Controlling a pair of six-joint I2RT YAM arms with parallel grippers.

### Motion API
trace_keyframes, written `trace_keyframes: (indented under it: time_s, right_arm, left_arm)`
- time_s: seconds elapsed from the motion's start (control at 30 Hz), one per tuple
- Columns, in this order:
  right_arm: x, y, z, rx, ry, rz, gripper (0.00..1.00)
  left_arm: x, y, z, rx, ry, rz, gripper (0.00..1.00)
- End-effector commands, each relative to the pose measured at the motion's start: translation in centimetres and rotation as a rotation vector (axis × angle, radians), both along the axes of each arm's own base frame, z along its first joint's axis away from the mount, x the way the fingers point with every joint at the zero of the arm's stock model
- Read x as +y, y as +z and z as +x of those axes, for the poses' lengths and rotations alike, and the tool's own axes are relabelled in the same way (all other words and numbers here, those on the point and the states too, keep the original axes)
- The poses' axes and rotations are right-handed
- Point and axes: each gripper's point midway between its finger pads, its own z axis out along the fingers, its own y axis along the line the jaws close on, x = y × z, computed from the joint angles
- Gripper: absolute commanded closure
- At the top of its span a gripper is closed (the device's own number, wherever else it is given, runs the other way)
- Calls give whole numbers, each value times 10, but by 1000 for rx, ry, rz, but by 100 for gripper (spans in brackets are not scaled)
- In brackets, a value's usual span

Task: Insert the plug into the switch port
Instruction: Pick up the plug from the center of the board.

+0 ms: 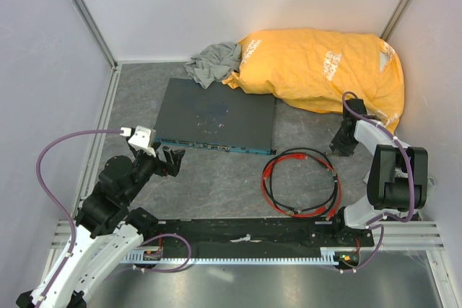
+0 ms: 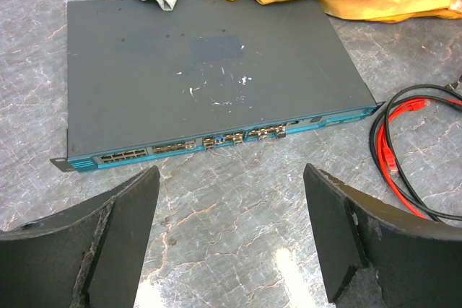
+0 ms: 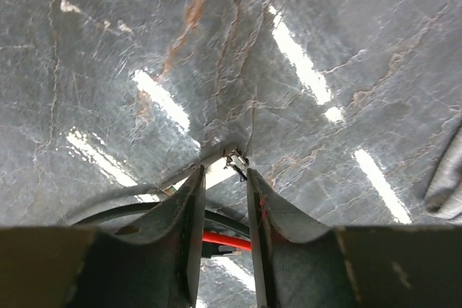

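1. Plug [image 3: 237, 161], the small pale metal module with no cable attached, lies on the grey marbled surface [image 1: 216, 185]. It is off the front right corner of the flat dark grey switch box [image 1: 216, 115], well apart from it, right at the tips of the right claw [image 3: 224, 171].
2. The right claw's jaws stand narrow, with the red cable lying on the table beyond them. Whether the pads actually press it I cannot tell.
3. The left claw [image 2: 231, 171] is spread wide and empty, hovering just in front of the box's left half.
4. The step in hand looks like securing the grasp. It is best to pinch the plug body, so the tip does not droop. The plug should be squared to the box's blue-green front edge before travel. A slow lift would leave the coil, which is tangled with a black cable [image 1: 333, 191], where it is.
5. The switch port [image 2: 238, 137] sits in the row along that front edge. Which socket is meant I cannot tell.
6. Only the right wrist view shows the plug; in the top view the claw hides it. Only the left wrist view resolves the sockets. The top view alone shows both arms together. It also shows most of the crumpled yellow bag [image 1: 325, 70] and the grey cloth [image 1: 213, 63] behind the box.
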Motion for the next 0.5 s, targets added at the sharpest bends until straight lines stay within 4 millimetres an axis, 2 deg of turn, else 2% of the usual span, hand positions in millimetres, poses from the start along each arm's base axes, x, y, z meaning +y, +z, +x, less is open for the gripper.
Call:
trace_keyframes:
  time_s: [0.0,0.13,0.37,0.47]
  right_arm:
    - [6,-1,5,-25,-5,35,67]
    - [-2,-5,9,-26,-18,-2,76]
    - [-2,4,19,-48,1,-1,99]
    - [3,10,18,-56,15,23,100]
  left_arm:
    - [-1,8,1,-48,-17,18,13]
    - [-1,9,1,-51,-21,17,13]
    - [-1,9,1,-52,-21,16,13]
    - [-2,8,1,-48,-22,19,13]
